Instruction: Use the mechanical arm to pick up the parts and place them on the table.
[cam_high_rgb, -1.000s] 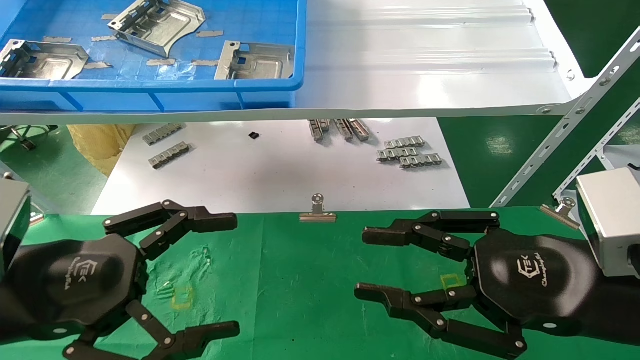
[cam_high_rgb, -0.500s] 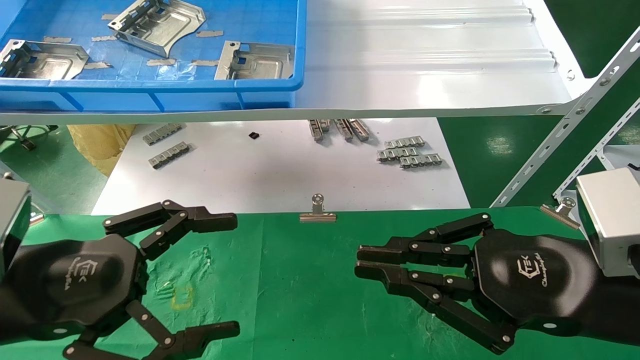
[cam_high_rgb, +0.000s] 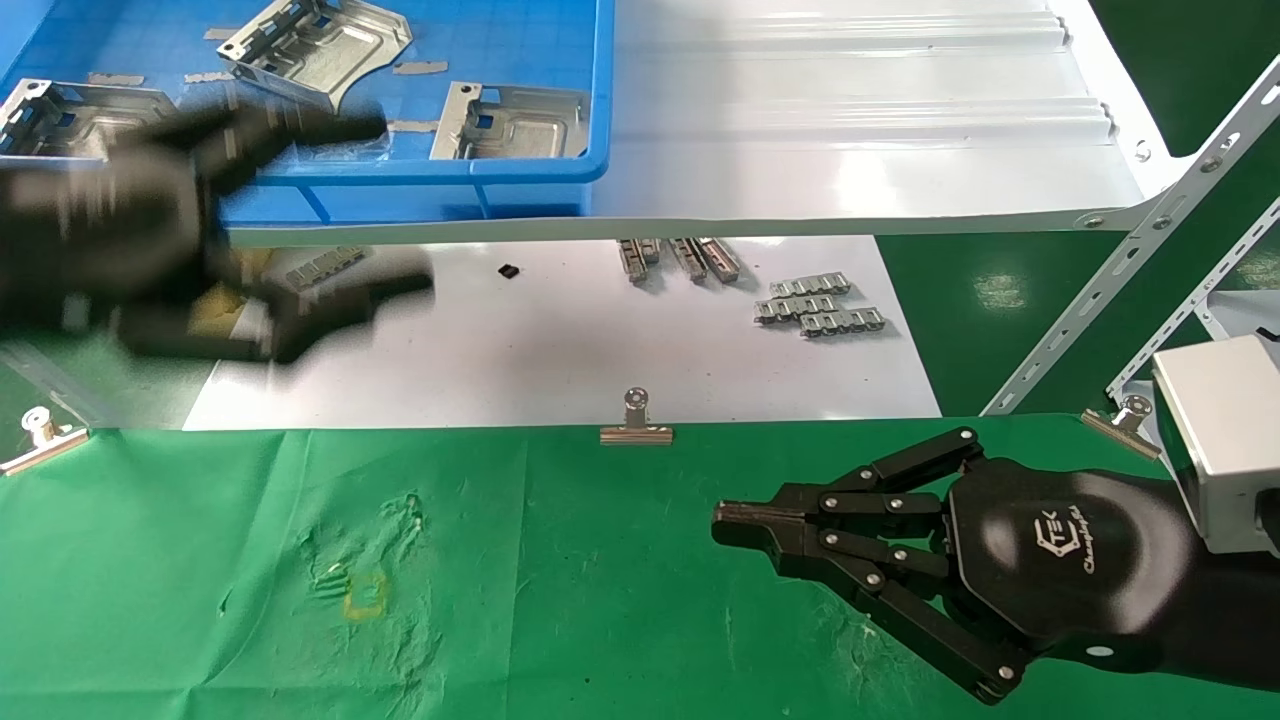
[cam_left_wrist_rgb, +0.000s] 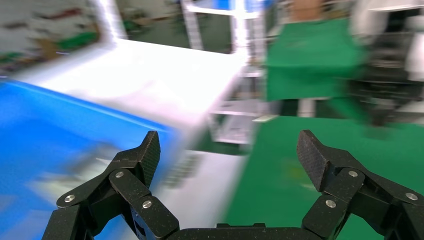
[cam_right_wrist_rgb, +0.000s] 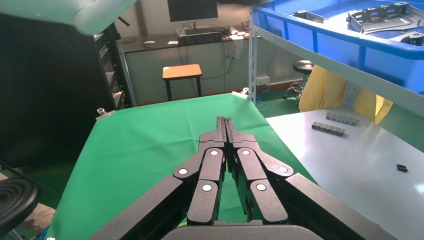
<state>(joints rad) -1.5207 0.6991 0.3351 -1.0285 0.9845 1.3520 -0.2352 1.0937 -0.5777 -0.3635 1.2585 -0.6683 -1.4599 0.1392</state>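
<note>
Three silver stamped parts lie in the blue tray (cam_high_rgb: 520, 170) on the white shelf: one at the back (cam_high_rgb: 320, 45), one on the right (cam_high_rgb: 515, 120), one on the left (cam_high_rgb: 85, 110). My left gripper (cam_high_rgb: 400, 205) is blurred and raised in front of the tray's front wall, open and empty; its fingers also stand wide apart in the left wrist view (cam_left_wrist_rgb: 229, 150). My right gripper (cam_high_rgb: 725, 522) is shut and empty high over the green table (cam_high_rgb: 560, 580), at the right; its fingertips are pressed together in the right wrist view (cam_right_wrist_rgb: 225, 122). No part lies on the cloth.
The white shelf (cam_high_rgb: 850, 130) overhangs a lower white surface (cam_high_rgb: 560, 340) with grey link strips (cam_high_rgb: 820, 305). Binder clips (cam_high_rgb: 636, 425) pin the cloth's far edge. A yellow square outline (cam_high_rgb: 364, 595) marks the cloth at the left. Slotted rack struts (cam_high_rgb: 1130, 260) rise at the right.
My left gripper has moved fast, mostly level and a little up, to the front of the blue tray, still open. My right gripper has gone from open to shut in place.
</note>
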